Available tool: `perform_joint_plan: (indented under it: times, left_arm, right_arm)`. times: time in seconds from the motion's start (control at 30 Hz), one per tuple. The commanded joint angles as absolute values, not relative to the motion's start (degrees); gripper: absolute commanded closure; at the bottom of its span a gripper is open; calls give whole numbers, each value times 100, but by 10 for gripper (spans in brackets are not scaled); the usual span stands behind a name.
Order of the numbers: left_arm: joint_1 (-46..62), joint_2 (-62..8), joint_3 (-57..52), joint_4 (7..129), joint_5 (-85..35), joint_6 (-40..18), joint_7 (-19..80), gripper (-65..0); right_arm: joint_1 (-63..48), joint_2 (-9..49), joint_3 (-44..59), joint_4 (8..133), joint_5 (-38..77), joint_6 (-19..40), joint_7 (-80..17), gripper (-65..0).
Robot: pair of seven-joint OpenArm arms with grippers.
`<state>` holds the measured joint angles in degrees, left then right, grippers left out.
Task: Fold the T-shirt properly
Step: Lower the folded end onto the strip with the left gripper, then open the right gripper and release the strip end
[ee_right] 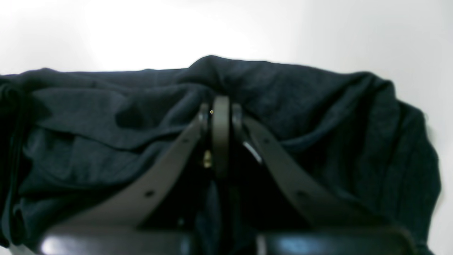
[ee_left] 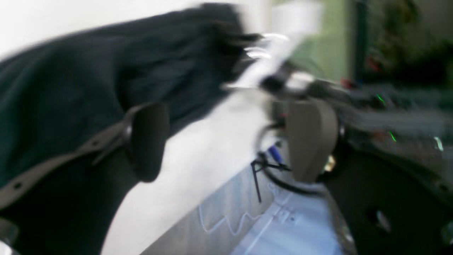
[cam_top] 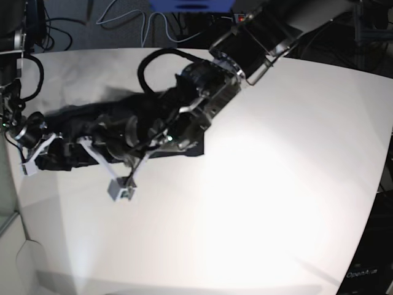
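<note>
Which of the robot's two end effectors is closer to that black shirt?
Right. The right end effector is pinched shut on the T-shirt; the left end effector stands open beside it, over the table.

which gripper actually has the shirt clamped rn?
The right gripper: its jaws are pinched shut on a bunched fold of the plain black, thin-fabric T-shirt. The left gripper stands with jaws wide apart, nothing between them, white table showing through the gap.

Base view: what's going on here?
Two arms are working a black shirt bunched at one side of a white table. The right pincer is shut on a fold of it. The left pincer is open with nothing between its jaws, beside the shirt, its camera blurred by motion. The shirt is crumpled, not neatly folded.
</note>
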<state>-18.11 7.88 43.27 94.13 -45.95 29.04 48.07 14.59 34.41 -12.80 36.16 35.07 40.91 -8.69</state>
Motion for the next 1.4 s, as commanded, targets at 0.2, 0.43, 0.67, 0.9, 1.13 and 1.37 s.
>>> perform_joint_plan:
  times: [0.2,0.43,0.67,0.9,1.13,1.37]
  left_arm:
    - [-1719,409,4127,9657,-4602,2914,4435,-504]
    - [-1314,-207,4110,9560,-4593,2905,4374,-457]
    - [-725,-523,3644,9534,-4593,2905,4365,-62]
    - [-541,-532,3020,9420,-4558,2870,4374,-14]
    - [-734,-497,3064,8585,-4567,2862,4022,-14]
    - [-769,-523,3064,8163,-4558,2853,3864,-14]
  right_arm:
    - [1341,3398,-1411,3538,2853,4000,-1745,0]
    - [1341,3398,-1411,3538,2853,4000,-1745,0]
    - [1341,3398,-1411,3538,2853,4000,-1745,0]
    - [1341,3398,-1411,3538,2853,4000,-1745,0]
    - [1341,3415,-1402,3538,2853,4000,-1745,0]
    - [1376,3433,-1393,3547,2853,4000,-1745,0]
